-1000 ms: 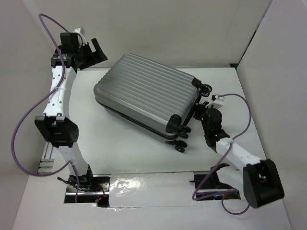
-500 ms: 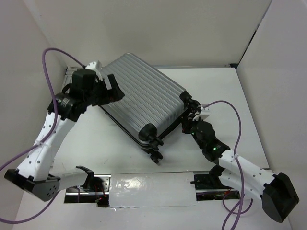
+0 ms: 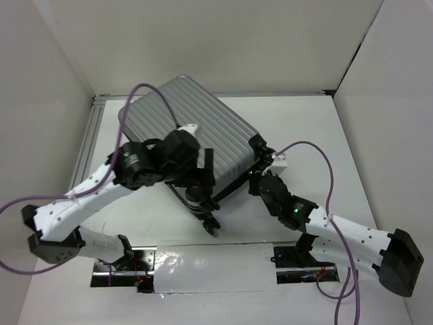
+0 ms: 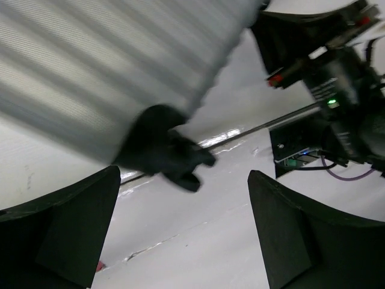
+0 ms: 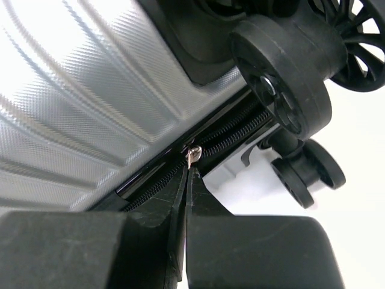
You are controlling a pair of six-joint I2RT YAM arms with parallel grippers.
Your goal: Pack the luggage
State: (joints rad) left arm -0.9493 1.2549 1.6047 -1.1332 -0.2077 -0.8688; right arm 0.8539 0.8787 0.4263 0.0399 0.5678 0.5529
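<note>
The luggage is a ribbed silver-grey suitcase lying closed and slanted at the table's back middle, with its black wheels toward the near edge. My left gripper is open and empty, hovering by the near wheel corner; in the left wrist view a blurred wheel sits just beyond its spread fingers. My right gripper is at the suitcase's right side. In the right wrist view its jaws are pressed together at the small metal zipper pull on the black zipper, beside two wheels.
White walls enclose the table at back, left and right. A metal rail runs along the left edge. A shiny taped strip lies between the arm bases at the near edge. The right arm shows in the left wrist view.
My left arm has swung from the back left corner across the suitcase to its near wheel corner. The suitcase has turned and shifted left. My right gripper has stayed at its zipper side.
</note>
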